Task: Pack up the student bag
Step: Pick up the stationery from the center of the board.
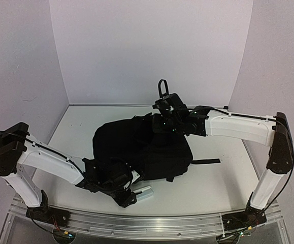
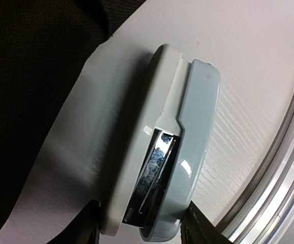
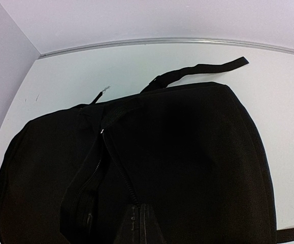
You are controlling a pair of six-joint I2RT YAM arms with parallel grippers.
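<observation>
The left arm (image 1: 47,158) and right arm (image 1: 238,127) wear white shells between black joints, with thin black cables (image 1: 288,178) and tiny green lights (image 1: 163,123).

**Cloth, plastic, metal**

We see the student bag (image 1: 141,147) in matt black woven cloth. The stapler (image 2: 187,152) shows glossy pale plastic over shiny chrome. The table (image 1: 213,183) looks white, faintly grained; its near rail (image 2: 284,168), brushed metal.

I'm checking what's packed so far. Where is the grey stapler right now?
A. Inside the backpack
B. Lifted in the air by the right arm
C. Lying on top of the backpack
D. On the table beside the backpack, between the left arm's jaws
D: the stapler lies on the white table next to the student bag, with the jaws of the left gripper on either side of it.
</observation>
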